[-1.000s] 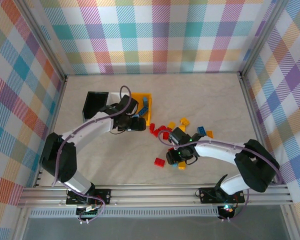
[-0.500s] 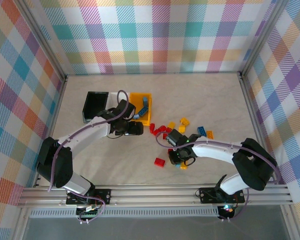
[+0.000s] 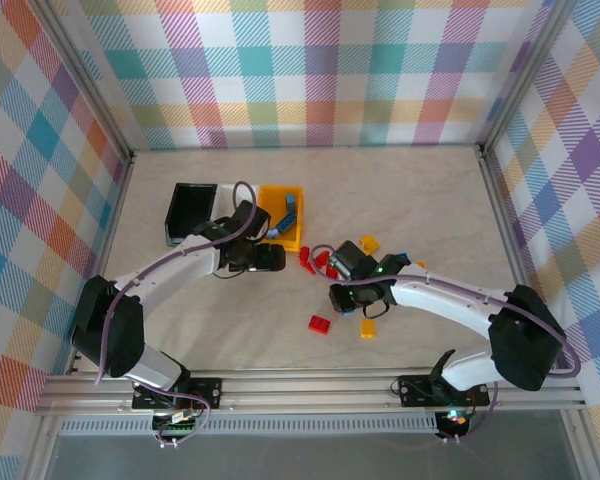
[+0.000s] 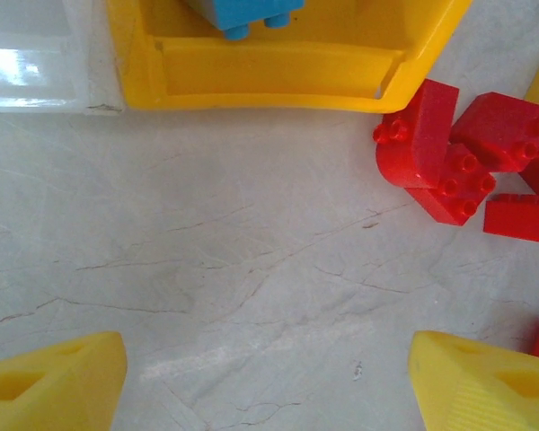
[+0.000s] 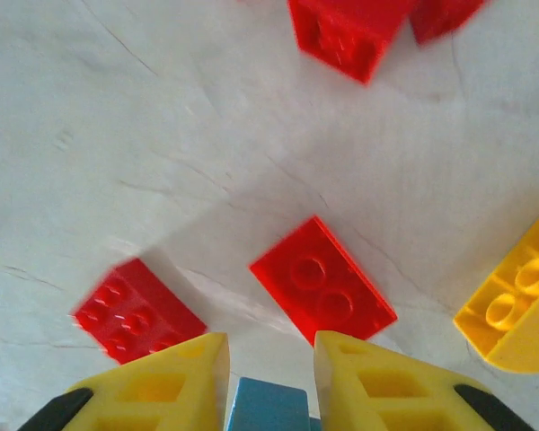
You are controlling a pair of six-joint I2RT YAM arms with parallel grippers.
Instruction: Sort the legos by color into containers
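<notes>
Legos (image 3: 318, 262) lie mostly loose on the table (image 3: 420, 200), scattered between the two arms, just right of the yellow bin (image 3: 272, 200). Your right gripper (image 5: 268, 364) is clenched on a blue lego (image 5: 268, 404), which sits between the two yellow fingers (image 5: 175, 377). In the top view this gripper is over the scatter, apart from the bins. I judge that you hold the brick so because it must be carried to the yellow bin, where another blue brick (image 4: 242, 11) lies inside.

Of the held lego you see only one small face, so I cannot tell its long axis. The flat red brick (image 5: 323, 292) on the table just ahead of the fingers has its hollow underside upward. Its long axis runs diagonally, from upper left to lower right in the right wrist view.

Your left gripper (image 4: 265, 377) is released, its fingers wide with only bare table between them. It hangs just before the near wall of the yellow bin, beside a heap of red bricks (image 4: 449, 153). From there, I think, you can reach the reds easily. The black bin (image 3: 192, 212) and the white bin (image 4: 27, 54) stand left of the yellow one.
</notes>
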